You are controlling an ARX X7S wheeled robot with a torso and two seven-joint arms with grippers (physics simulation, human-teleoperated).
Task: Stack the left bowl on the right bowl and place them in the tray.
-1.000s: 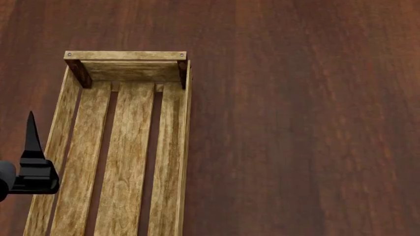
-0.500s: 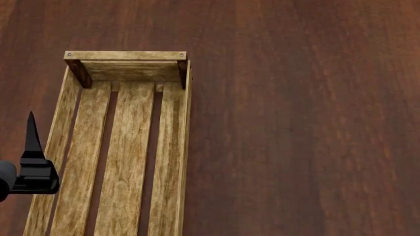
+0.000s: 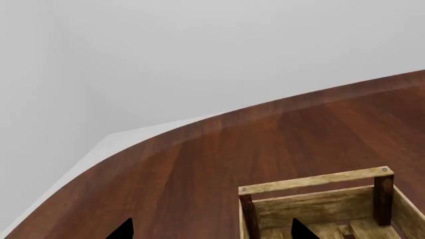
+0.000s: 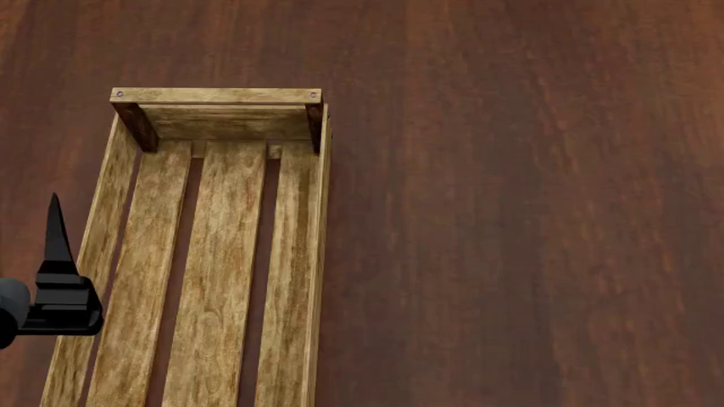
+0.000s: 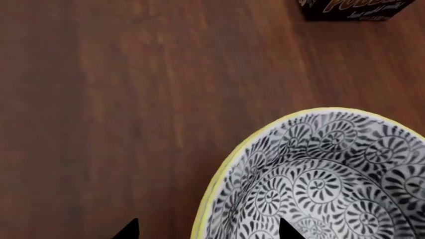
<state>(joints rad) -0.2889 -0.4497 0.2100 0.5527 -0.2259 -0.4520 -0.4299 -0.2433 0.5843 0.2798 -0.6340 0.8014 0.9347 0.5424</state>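
Head view, from the left: my left pincer (image 4: 53,280) sits at the frame's left edge, one dark fingertip pointing away from me, just beside the tray's (image 4: 215,96) left plank side. Only one finger shows here. In the left wrist view two dark fingertips (image 3: 123,230) poke in at the picture's edge with a wide stretch of desk (image 3: 199,169) between them — my left pincer is spread apart, nothing between the tips.

Tray: long, light wood, slatted bottom, low plank sides, dark corner posts at the far end. It lies lengthwise away from me on the left half of the dark red-brown desk (image 4: 509,212); near end cut off by the frame. No bowl on the slats that show. The left wrist view catches its far end wall (image 3: 315,180) with the curved desk rim and a pale wall (image 3: 199,59) beyond.

Right of the tray in the head view: bare desk only.

Right wrist view: two dark tips of my right pincer (image 5: 206,230) at the picture's edge, set apart — one tip over the desk, the other over the inside of a bowl (image 5: 319,179) with a yellow rim and black-and-white swirl pattern. Touching the rim or not, I cannot tell. Well beyond the bowl, the corner of a small dark box (image 5: 352,9) with printed lettering.
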